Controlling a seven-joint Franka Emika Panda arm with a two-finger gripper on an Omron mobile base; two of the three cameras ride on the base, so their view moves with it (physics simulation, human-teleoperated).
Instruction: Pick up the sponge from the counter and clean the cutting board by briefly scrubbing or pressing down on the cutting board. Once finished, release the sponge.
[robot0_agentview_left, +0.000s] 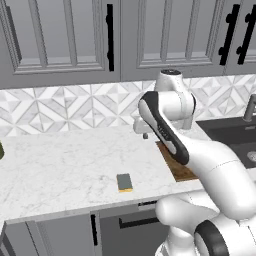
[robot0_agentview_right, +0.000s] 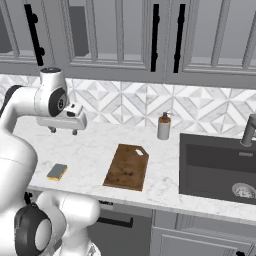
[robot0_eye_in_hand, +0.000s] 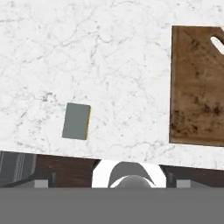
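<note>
Count: one sponge (robot0_agentview_right: 57, 172), one cutting board (robot0_agentview_right: 127, 167), one soap dispenser (robot0_agentview_right: 164, 126), one sink (robot0_agentview_right: 220, 170). I am hovering my gripper (robot0_agentview_right: 63, 131) above the counter (robot0_agentview_left: 60, 160), well clear of its surface, holding nothing. Two small dark fingertips (robot0_agentview_right: 52, 130) are hanging below the hand, set apart; jaws are standing open. The sponge is lying flat near the counter's front edge, grey-green face up, yellow base showing along one side (robot0_eye_in_hand: 76, 121). The cutting board is lying flat between sponge and sink, apart from both, handle hole toward the backsplash (robot0_eye_in_hand: 197, 87). The dispenser is standing upright behind the board, near the tiles.
</note>
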